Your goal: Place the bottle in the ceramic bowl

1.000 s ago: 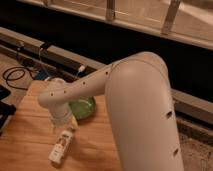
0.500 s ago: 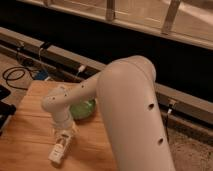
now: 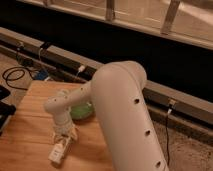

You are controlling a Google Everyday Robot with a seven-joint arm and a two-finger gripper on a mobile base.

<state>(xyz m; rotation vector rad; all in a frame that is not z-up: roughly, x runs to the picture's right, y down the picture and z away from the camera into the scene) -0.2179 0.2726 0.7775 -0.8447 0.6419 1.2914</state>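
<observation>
The small white bottle [image 3: 58, 151] lies on the wooden table [image 3: 27, 130] near its front edge, with its label facing up. My gripper [image 3: 65, 138] points straight down right over the bottle's far end and hides that end. The green ceramic bowl [image 3: 83, 111] sits on the table just behind and to the right of the gripper, partly hidden by my white arm [image 3: 125, 115]. The bowl's visible part holds nothing.
A dark object [image 3: 5, 109] juts in at the table's left edge. Black cables [image 3: 15, 76] and a blue item [image 3: 43, 75] lie on the floor behind the table. A grey rail with outlets [image 3: 80, 67] runs along the wall.
My arm has moved down, lowering the gripper to the bottle's far end. The bottle and the bowl have stayed where they were.
</observation>
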